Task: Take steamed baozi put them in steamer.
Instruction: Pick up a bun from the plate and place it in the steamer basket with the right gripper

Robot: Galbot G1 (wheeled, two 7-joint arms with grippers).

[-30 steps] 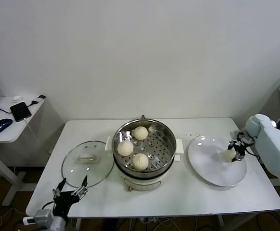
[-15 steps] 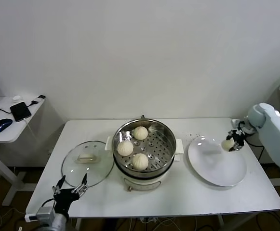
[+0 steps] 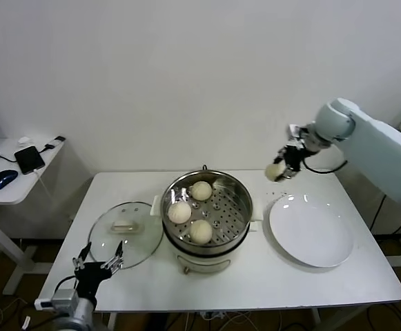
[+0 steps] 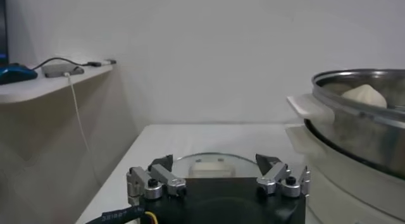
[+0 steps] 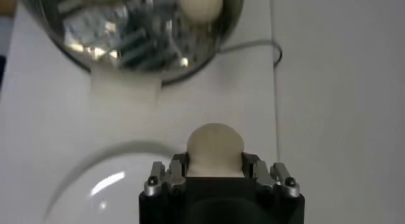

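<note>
While three buns already sit in the steamer, the right gripper, clamped on the last baozi, carries it high above the table between plate and pot, apparently to clear the rim, as the left gripper waits spread wide near the glass lid.

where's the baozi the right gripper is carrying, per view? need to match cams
Head view: carried baozi in the right gripper, in the air between the steamer and the plate.
Left wrist view: not in it.
Right wrist view: carried baozi low in the middle, between the fingers.
Shared landmark: the steamer, seen in all three.
</note>
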